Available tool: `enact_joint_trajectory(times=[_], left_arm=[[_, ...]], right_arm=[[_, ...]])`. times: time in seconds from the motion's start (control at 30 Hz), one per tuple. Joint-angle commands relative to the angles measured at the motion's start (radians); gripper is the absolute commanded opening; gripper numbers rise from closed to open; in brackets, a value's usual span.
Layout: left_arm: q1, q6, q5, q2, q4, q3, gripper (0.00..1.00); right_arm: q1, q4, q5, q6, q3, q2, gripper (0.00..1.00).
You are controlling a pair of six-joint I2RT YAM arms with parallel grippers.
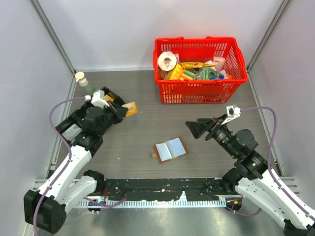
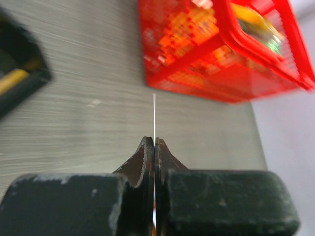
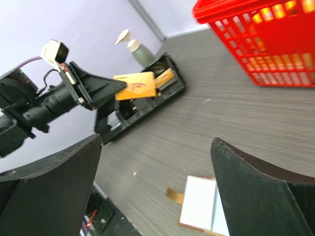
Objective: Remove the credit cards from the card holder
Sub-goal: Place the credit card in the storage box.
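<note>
The card holder [image 1: 170, 149] lies open on the table, pale inside facing up, brown tab to the left; it also shows at the bottom of the right wrist view as the card holder [image 3: 203, 206]. My left gripper [image 1: 122, 111] is shut on an orange credit card [image 1: 131, 108], held above the table at the left. In the left wrist view the credit card [image 2: 154, 110] shows edge-on as a thin line sticking out of the shut left gripper [image 2: 154, 143]. My right gripper [image 1: 194, 129] hangs open and holds nothing, right of the holder; the right gripper [image 3: 156, 142] faces the card [image 3: 135, 86].
A red basket [image 1: 199, 69] full of items stands at the back right. A black compartmented tray [image 3: 142, 105] lies at the left under the left arm, with a small bottle [image 1: 82, 78] behind it. Walls close in both sides.
</note>
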Motion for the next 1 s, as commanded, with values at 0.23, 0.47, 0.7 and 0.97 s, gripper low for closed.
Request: enact_joint_trajectory(times=[0.23,0.47,0.7,0.97], left_arm=[[0.309,-0.075,-0.182,0.299,0.028,0.13,0.0],[0.316,-0.128,-0.242,0.526,0.085,0.244,0.0],[0.318,-0.169,-0.303,0.698,0.054,0.363,0.0],[0.318,-0.203,-0.306,0.798,0.028,0.425,0.21]], right_arm=[[-0.006,-0.356,0.184,-0.125,0.058,-0.221,0.96],[-0.005,-0.412,0.197,-0.144,0.084,-0.287,0.96],[-0.005,-0.469,0.228,-0.196,0.122,-0.307,0.96],[-0.005,-0.503,0.24,-0.197,0.139,-0.318,0.96]])
